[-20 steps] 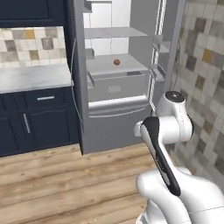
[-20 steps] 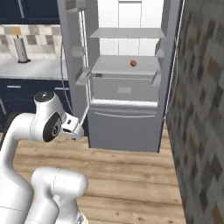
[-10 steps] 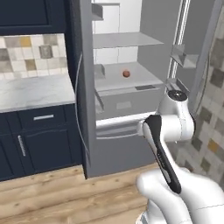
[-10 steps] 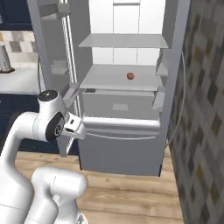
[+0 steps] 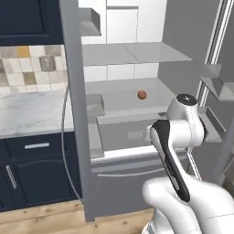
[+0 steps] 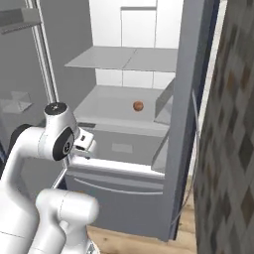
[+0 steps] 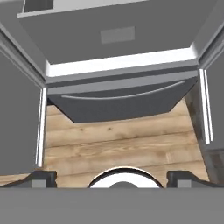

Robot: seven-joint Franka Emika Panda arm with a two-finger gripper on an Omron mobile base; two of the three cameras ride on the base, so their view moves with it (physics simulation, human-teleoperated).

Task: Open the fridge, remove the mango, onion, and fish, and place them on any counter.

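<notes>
Pincer [image 7: 111, 177] spread wide, empty — grey fridge [image 5: 137, 59] both doors open, small brown ball [image 5: 142, 94] on shelf

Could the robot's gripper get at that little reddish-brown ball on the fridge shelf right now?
Probably yes. Both fridge doors stand open and the ball sits alone on a bare shelf. The open gripper points down at the floor, so it must first swing up.

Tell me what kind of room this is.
A home kitchen, rendered. An open grey double-door fridge with shelves, a marble counter over navy cabinets, and a tiled backsplash above it.
</notes>
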